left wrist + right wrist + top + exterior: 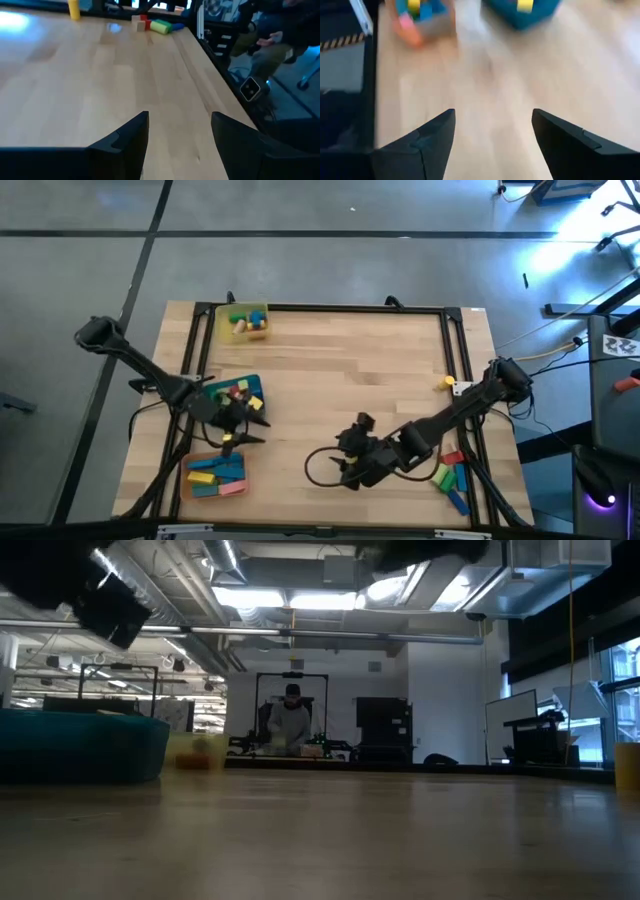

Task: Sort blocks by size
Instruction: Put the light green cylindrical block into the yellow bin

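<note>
Blocks [452, 477] in red, green and blue lie loose just inside the wooden table's [340, 370] right rail, and a single yellow block [445, 382] sits beside that rail; more blocks fill three trays along the left rail: a yellow tray [246, 322] at the far corner, a blue tray [236, 391] midway, an orange tray [214, 476] nearest the front edge; the left gripper [250, 420] hangs between the blue and orange trays, the right gripper [345, 465] over bare wood near the front edge, a dark cable looped beside it.

Low across the tabletop, the blue tray [80, 745] stands at the left with a blurred yellow shape [197, 752] beside it; a person [291, 720] sits far behind the table.

From the left wrist, the fingers [125, 142] stand apart and empty over the wood, the loose blocks [156, 25] and an upright yellow one [74, 9] far ahead.

From the right wrist, the fingers [427, 142] are spread with nothing between them; ahead lie the orange tray [420, 20] and blue tray [522, 12].
</note>
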Motion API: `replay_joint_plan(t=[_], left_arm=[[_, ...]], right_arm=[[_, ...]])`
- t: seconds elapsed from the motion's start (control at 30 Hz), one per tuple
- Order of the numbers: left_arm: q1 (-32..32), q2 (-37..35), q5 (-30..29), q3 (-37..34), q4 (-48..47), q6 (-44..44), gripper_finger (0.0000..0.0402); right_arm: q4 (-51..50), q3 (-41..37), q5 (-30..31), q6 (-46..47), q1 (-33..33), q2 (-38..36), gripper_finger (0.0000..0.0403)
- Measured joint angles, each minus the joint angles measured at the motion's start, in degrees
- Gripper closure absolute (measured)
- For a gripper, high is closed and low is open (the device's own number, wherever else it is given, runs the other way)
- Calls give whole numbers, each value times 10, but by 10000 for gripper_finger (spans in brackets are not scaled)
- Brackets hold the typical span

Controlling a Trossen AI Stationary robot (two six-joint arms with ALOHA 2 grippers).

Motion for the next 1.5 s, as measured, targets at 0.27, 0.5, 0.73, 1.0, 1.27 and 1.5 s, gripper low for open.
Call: replay_joint_plan(t=[0.27, 0.5, 0.73, 1.0, 1.27, 1.5], left_arm=[[-31, 40, -70, -52, 51, -69, 204], [-33, 71, -73, -51, 64, -71, 204], [-33, 79, -73, -51, 64, -66, 204], [-33, 79, -72, -51, 64, -59, 204], [-33, 79, -72, -51, 64, -59, 204], [-33, 79, -72, -51, 63, -55, 204]], right_arm=[[-260, 70, -165, 286, 19, -4, 139], [-345, 56, -248, 603, 80, 1, 139], [-371, 20, -339, 861, 143, 1, 139], [-372, -44, -379, 951, 157, 1, 139], [-334, -115, -464, 984, 145, 1, 139], [-313, -150, -481, 994, 145, 1, 139]])
